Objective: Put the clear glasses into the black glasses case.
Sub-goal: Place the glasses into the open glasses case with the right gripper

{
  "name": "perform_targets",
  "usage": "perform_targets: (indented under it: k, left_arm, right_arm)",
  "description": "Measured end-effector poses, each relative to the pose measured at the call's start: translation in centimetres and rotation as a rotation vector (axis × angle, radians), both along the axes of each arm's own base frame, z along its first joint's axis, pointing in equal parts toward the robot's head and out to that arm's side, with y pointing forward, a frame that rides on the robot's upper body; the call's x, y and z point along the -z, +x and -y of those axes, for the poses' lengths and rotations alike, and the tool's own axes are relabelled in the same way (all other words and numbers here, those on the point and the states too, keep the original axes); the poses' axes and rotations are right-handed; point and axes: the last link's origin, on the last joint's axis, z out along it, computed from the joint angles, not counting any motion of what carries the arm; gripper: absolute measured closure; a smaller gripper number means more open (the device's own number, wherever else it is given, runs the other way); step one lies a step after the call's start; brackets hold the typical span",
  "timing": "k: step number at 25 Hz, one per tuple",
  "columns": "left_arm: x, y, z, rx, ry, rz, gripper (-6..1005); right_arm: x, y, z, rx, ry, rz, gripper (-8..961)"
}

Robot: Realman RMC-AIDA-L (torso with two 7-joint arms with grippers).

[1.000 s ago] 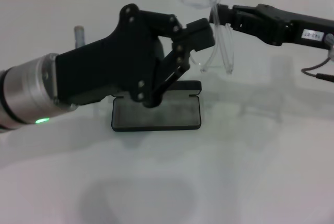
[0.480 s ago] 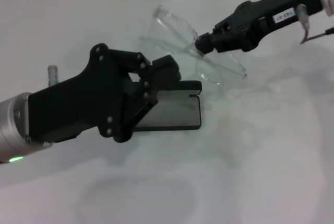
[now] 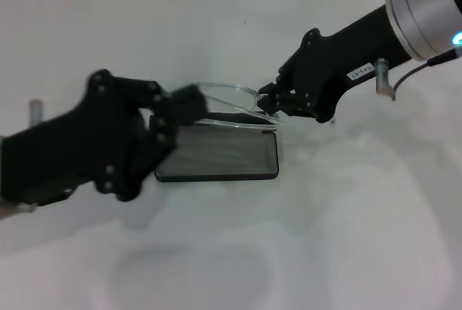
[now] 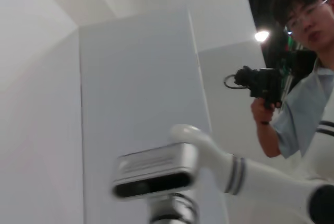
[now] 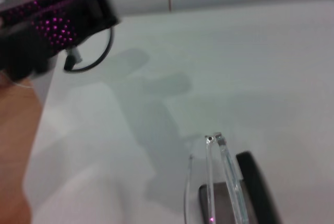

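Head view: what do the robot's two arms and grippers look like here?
The left gripper is a bulky matte black body with visible screws and linkage bars. The right gripper is a slimmer black housing bearing a small white label with dark print, joined to a silver metal wrist with a blue light. A thin grey cable loops beside that wrist.

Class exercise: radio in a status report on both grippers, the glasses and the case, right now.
Right gripper shut on the glasses, well above the open case at its far edge. Left gripper beside the case's left end, touching nothing. Glasses not in yet. No obstruction seen.
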Motion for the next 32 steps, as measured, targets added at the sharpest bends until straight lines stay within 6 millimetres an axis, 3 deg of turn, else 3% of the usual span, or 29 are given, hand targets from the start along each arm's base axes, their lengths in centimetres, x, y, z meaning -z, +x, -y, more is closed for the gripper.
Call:
perform_targets:
  k: [4, 9, 17, 23, 32]
  left_arm:
    - [-1.1, -0.5, -0.3, -0.029, 0.008, 0.009, 945]
    - [-1.6, -0.8, -0.5, -0.049, 0.003, 0.001, 945]
    - [-1.3, -1.3, -0.6, -0.081, 0.008, -0.024, 945]
    - [-1.8, -1.3, -1.1, -0.098, 0.014, -0.015, 945]
    - [-2.0, -0.6, -2.0, -0.088, 0.006, -0.001, 944]
  right_arm:
    - [0.0, 1.1, 2.1, -0.067, 0.023, -0.031, 885]
    - [1.6, 2.7, 4.0, -0.083, 0.017, 0.003, 885]
    - [7.2, 4.3, 4.4, -0.119, 0.095, 0.081, 884]
    - [7.7, 3.9, 4.5, -0.147, 0.108, 0.090, 884]
    - [7.9, 3.1, 2.9, -0.188, 0.159, 0.161, 883]
